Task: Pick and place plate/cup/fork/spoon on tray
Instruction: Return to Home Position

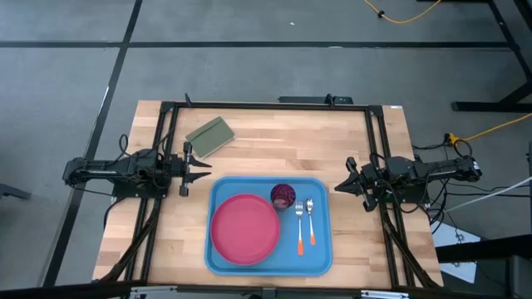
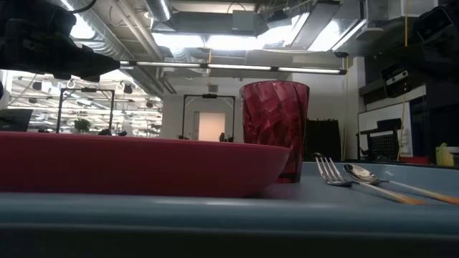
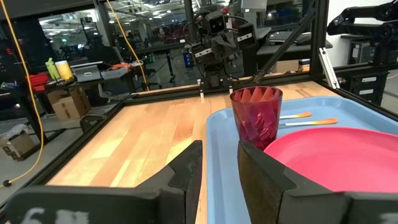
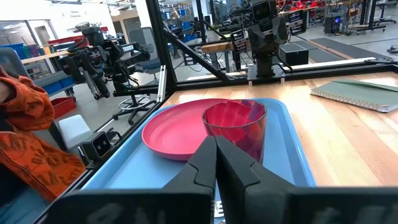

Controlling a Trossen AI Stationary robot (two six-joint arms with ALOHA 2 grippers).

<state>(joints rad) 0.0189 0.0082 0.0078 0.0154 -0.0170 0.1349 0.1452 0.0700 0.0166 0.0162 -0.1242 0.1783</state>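
The blue tray (image 1: pixel 322 262) lies on the wooden table toward its near edge. In it lie the pink-red plate (image 1: pixel 244 228) on the left, the dark red cup (image 1: pixel 283 196) standing upright at the far middle, and the fork (image 1: pixel 300 232) and spoon (image 1: pixel 311 218) side by side on the right. My left gripper (image 1: pixel 204 173) is open and empty, just left of the tray's far left corner, pointing at the cup (image 3: pixel 256 118). My right gripper (image 1: pixel 338 188) is shut and empty, just right of the tray, facing the cup (image 4: pixel 235 127).
An olive-green notebook lies on the table's far left part, beyond my left gripper. A dark frame (image 1: pixel 266 105) runs along the table's far and side edges. Bare wood lies between the tray and the far edge.
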